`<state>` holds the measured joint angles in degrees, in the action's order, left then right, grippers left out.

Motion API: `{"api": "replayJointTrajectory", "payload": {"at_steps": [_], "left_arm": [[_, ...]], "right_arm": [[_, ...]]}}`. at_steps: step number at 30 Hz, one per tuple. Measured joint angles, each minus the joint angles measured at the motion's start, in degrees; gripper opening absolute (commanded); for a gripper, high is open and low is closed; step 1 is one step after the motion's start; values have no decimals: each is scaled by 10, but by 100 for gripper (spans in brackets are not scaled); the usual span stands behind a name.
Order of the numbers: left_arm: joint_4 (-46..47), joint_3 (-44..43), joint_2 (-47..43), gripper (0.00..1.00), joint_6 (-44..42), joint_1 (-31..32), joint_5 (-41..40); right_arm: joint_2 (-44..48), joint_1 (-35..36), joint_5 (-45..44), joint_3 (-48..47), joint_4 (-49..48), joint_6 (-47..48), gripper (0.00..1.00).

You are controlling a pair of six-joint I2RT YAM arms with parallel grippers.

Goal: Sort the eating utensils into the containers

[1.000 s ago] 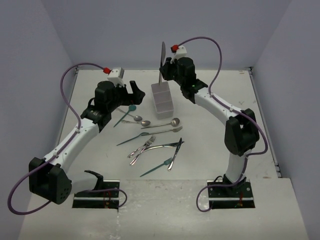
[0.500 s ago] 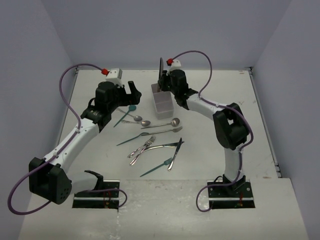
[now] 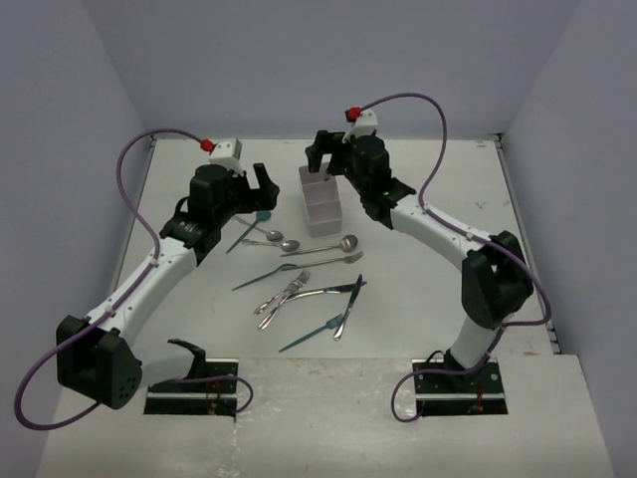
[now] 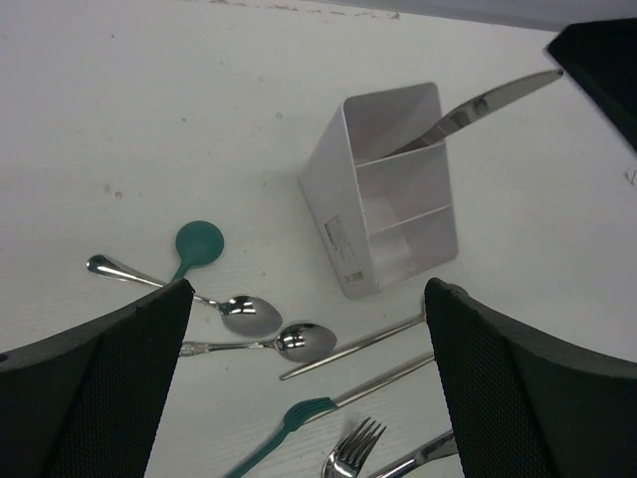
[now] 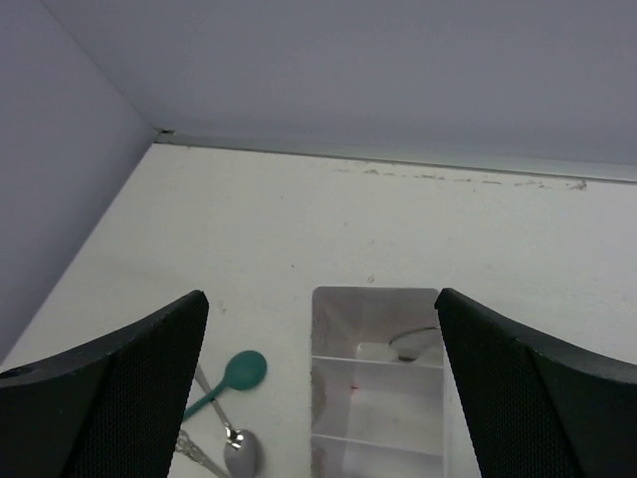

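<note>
The white three-compartment box [image 3: 321, 205] stands upright at the back middle. A silver knife [image 4: 479, 105] leans in its far compartment, its blade sticking up out of the box. My right gripper [image 3: 324, 161] hangs open just above the box's [image 5: 328, 398] far end, holding nothing. My left gripper [image 3: 266, 186] is open to the left of the box [image 4: 333, 209], above a teal spoon [image 4: 197, 245] and two silver spoons [image 4: 251, 313]. More utensils lie loose in front of the box: long silver spoons [image 3: 323, 247], a teal fork [image 3: 265, 277], silver forks [image 3: 286, 292] and knives [image 3: 347, 305].
The back wall stands close behind the box. A teal-handled utensil [image 3: 311, 334] lies nearest the arm bases. Bare table shows to the right of the box and on the far left.
My right gripper lowered the upright knife into the box's far compartment, then opened and let go of it. The left arm has barely moved.
</note>
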<state>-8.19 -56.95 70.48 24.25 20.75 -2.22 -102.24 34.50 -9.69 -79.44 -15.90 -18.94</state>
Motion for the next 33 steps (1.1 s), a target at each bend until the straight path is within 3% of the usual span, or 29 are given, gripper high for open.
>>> {"api": "replayJointTrajectory", "payload": {"at_steps": [6,13,18,23,28,33], "left_arm": [[-7,22,-26,100,3,0,-1],[-34,34,-33,100,18,0,-2],[-50,43,-33,100,28,0,1],[-62,44,-32,100,32,0,12],[-69,54,-33,100,47,0,35],[-94,95,-52,100,52,1,58]], "right_arm": [[157,11,-60,55,106,-78,99],[292,21,-123,183,355,-244,99],[280,72,-109,247,501,-333,99],[219,143,-90,237,574,-401,99],[129,214,-80,194,610,-428,99],[113,266,-61,175,614,-461,99]]}}
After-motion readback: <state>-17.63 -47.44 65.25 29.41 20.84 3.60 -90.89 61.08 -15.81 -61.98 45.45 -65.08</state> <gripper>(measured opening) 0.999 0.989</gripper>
